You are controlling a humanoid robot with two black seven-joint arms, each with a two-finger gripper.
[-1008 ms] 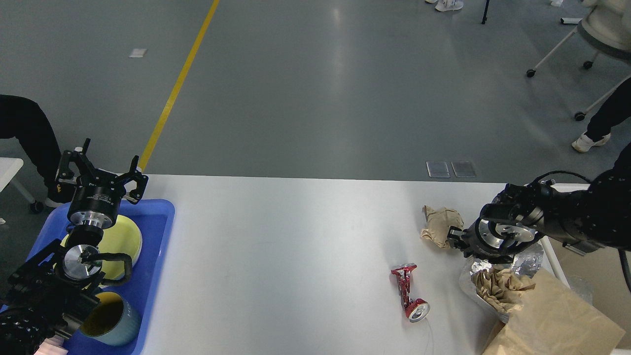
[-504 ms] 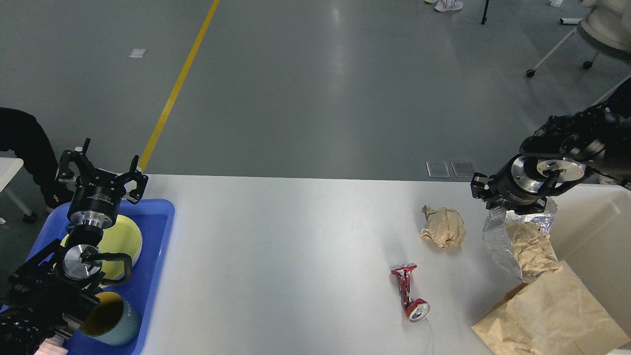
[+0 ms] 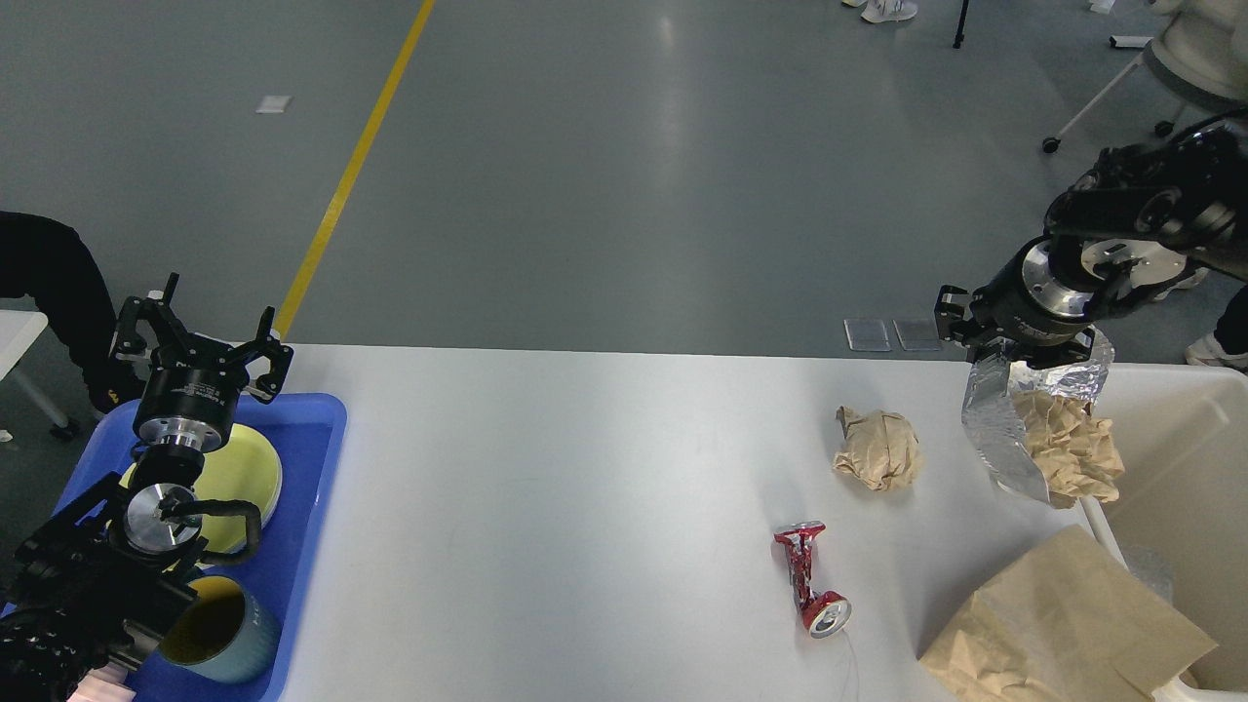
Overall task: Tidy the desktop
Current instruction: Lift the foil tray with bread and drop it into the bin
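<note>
The white desktop [image 3: 585, 507] fills the lower view. My right gripper [image 3: 996, 343] is shut on the top edge of a silver foil bag [image 3: 990, 429] stuffed with crumpled brown paper [image 3: 1068, 448], which hangs in the air over the desktop's right edge, beside the bin. A crumpled brown paper ball [image 3: 877, 448] and a crushed red can [image 3: 809, 580] lie on the desktop, left of the bag. My left gripper [image 3: 203, 330] is open and empty, above the far end of the blue tray [image 3: 302, 487].
A cream-white bin [image 3: 1185, 439] stands at the right edge. A flat brown paper bag [image 3: 1068, 624] lies at the front right, partly over the bin. The blue tray holds a yellow plate [image 3: 239, 478] and a blue-grey cup [image 3: 214, 629].
My right gripper has risen from the desktop and moved right, lifting the foil bag with its paper off the surface. The flat brown paper bag has shifted. The left arm has not moved.
</note>
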